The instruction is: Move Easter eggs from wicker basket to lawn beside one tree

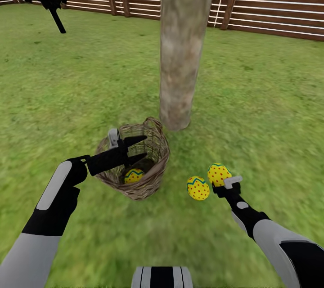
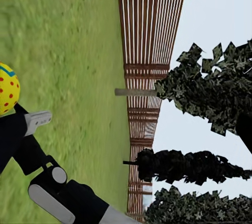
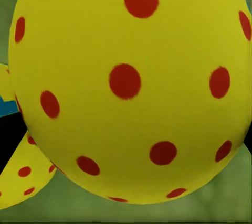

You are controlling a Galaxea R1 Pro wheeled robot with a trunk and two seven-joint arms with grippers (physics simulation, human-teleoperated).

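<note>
Here the tree (image 1: 182, 45) is the landmark. The wicker basket (image 1: 153, 175) stands on the lawn (image 1: 90, 76) just beside the foot of the trunk, towards the robot, and one Easter egg (image 1: 133, 175) lies inside it. The left claw (image 1: 137, 148) hangs over the basket with its fingers apart and holds nothing. Two more eggs are near the trunk: one (image 1: 198, 188) lies on the grass, the other (image 1: 218, 174) is at the right claw (image 1: 223, 185); whether this claw grips it, I cannot tell.
</note>
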